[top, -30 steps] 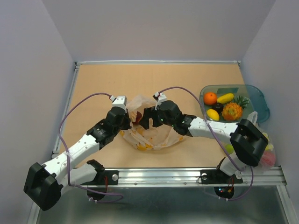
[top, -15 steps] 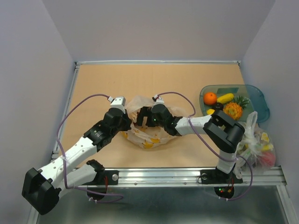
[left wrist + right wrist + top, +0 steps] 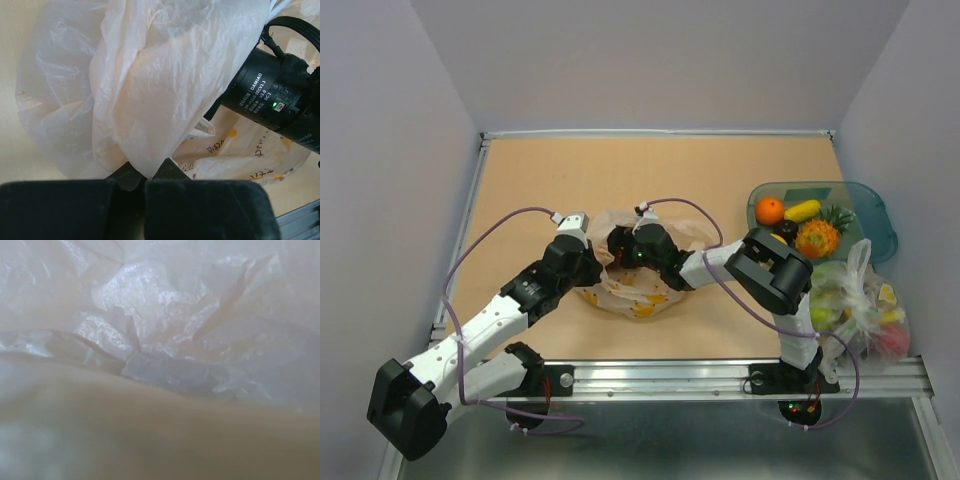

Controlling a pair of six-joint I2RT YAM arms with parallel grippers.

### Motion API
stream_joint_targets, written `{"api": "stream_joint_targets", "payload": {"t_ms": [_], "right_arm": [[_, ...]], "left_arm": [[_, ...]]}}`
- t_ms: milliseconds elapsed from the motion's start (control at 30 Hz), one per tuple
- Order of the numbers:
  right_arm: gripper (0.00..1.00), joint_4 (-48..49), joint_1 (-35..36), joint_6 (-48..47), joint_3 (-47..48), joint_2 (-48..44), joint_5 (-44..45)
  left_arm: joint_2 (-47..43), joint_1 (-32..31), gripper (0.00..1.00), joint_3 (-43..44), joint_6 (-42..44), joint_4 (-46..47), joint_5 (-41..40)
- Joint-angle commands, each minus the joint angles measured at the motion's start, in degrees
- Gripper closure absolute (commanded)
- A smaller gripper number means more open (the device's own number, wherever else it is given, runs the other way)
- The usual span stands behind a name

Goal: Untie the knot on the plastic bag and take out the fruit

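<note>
Teal tray (image 3: 872, 214) of fruit (image 3: 817, 238); right tool (image 3: 620, 246) seemingly inside plastic bag (image 3: 638, 298)

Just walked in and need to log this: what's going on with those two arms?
The left tool is clamped on a fold of the pale bag. The right tool is pushed into the bag's open mouth; its jaws are hidden. Several toy fruit already sit on the blue tray.

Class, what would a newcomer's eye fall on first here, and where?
The left gripper pinches the crumpled plastic bag mid-table, the right gripper deep in its folds. At right, bright fruit lies in a teal tray, a clear bag nearer the front edge.
</note>
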Motion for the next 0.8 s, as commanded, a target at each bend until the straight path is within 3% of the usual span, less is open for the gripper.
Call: {"api": "stream_joint_targets", "payload": {"t_ms": [0, 100, 133, 233, 433, 767], "right_arm": [[0.23, 5.80, 0.20, 0.85, 3.09, 1.48, -1.42], [0.49, 6.86, 0.20, 0.07, 1.51, 0.52, -1.51], [0.64, 6.77, 0.20, -0.46, 1.16, -0.62, -1.77], [0.85, 6.77, 0.20, -2.31, -1.47, -2.90, -1.78], [0.94, 2.57, 0.20, -6.88, -8.41, -11.43, -1.07], [0.96, -21.34, 0.28, -18.82, -10.44, -27.50, -1.96]], "left_arm": [[-0.79, 0.08, 1.00, -0.56, -1.21, -0.35, 0.88], [-1.23, 0.08, 1.00, -1.00, -2.01, -0.62, -0.09], [-1.41, 0.08, 1.00, -1.18, -2.53, -0.62, -0.87], [-1.15, 0.08, 1.00, -1.27, -3.06, -0.88, -2.46], [0.78, 0.26, 1.00, 0.14, -3.68, -2.46, -7.99], [4.83, 3.24, 1.00, 3.57, -0.08, -1.23, -15.46]]}}
